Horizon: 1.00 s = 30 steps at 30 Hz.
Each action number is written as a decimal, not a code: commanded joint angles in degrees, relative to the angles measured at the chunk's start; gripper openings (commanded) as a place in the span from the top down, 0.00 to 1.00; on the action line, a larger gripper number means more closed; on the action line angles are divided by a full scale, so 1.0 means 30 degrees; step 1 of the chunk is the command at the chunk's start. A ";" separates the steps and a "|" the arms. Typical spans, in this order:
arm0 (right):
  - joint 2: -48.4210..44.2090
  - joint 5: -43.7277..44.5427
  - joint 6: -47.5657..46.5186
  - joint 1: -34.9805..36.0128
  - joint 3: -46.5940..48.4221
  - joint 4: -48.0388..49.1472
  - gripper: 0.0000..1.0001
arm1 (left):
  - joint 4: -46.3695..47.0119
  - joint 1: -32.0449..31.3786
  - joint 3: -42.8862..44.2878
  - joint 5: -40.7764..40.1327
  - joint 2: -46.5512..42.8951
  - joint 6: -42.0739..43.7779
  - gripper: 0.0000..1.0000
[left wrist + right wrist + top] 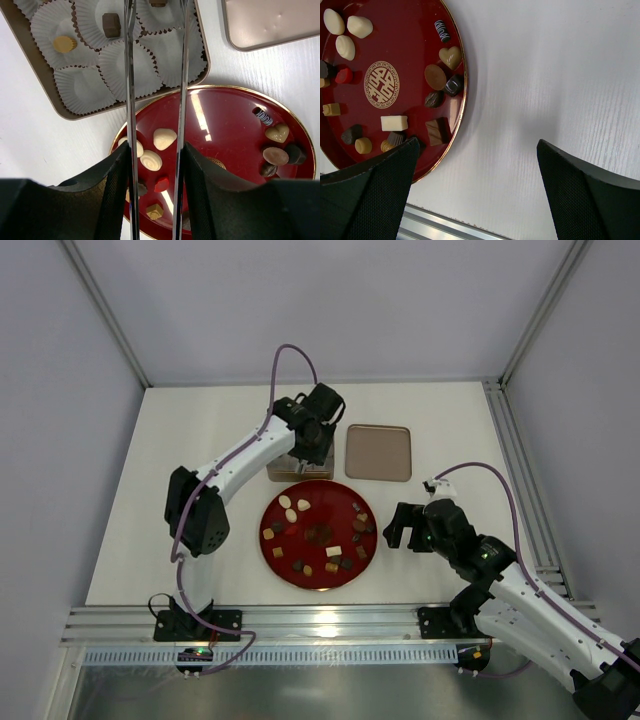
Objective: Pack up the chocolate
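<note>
Left hand over the tin, right hand waiting beside the plate.
My left gripper [311, 450] hangs above the tin [100, 107], thin fingers [129, 75] parted a little with nothing between them. My right gripper [477, 190], right of the red plate [225, 125], gapes wide and empty. Most chocolate [164, 138] lies on that plate. A dark piece [111, 25] and a tan piece [64, 44] sit in paper cups [82, 87] in the tin, just beyond the plate.

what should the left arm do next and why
Probably lift clear of the tan metal box of white paper cups and swing toward the round red plate for another piece. Its jaws stand apart over the box with nothing gripped. Several cups are empty, and many chocolates, such as the cream-white shell-shaped one, lie on the plate.
</note>
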 commanded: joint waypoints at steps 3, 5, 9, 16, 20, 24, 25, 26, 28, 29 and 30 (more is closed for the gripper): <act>-0.0047 -0.0002 0.0130 -0.0071 0.0010 0.0527 0.00 | -0.0325 0.0169 0.0957 -0.0239 -0.0205 0.0468 0.55; -0.0047 -0.0031 0.0159 -0.0071 0.0010 0.0527 0.00 | -0.0384 0.0169 0.0986 -0.0239 -0.0293 0.0468 0.54; -0.0018 -0.0003 0.0130 -0.0071 0.0010 0.0527 0.00 | -0.0531 0.0168 0.1132 -0.0210 -0.0323 0.0468 0.52; -0.0047 -0.0032 0.0130 -0.0071 0.0010 0.0556 0.00 | -0.0648 0.0168 0.1191 -0.0180 -0.0732 0.0439 0.51; -0.0076 -0.0032 0.0130 -0.0071 0.0010 0.0557 0.00 | -0.0765 0.0197 0.1396 -0.0239 -0.1026 0.0410 0.50; -0.0076 -0.0032 0.0130 -0.0071 -0.0020 0.0586 0.00 | -0.0971 0.0168 0.1513 -0.0268 -0.1347 0.0410 0.50; -0.0076 -0.0032 0.0159 -0.0071 -0.0020 0.0586 0.00 | -0.1058 0.0168 0.1513 -0.0239 -0.1522 0.0381 0.50; -0.0047 -0.0032 0.0159 -0.0071 -0.0020 0.0586 0.00 | -0.1058 0.0168 0.1513 -0.0210 -0.1640 0.0380 0.50; -0.0076 0.0027 0.0130 -0.0071 -0.0020 0.0585 0.00 | -0.1175 0.0169 0.1455 -0.0152 -0.1991 0.0351 0.50; -0.0018 -0.0002 0.0159 -0.0042 -0.0020 0.0586 0.00 | -0.1205 0.0168 0.1455 -0.0122 -0.2138 0.0322 0.50; -0.0047 -0.0002 0.0159 -0.0071 -0.0020 0.0557 0.00 | -0.1263 0.0168 0.1368 -0.0093 -0.2284 0.0293 0.50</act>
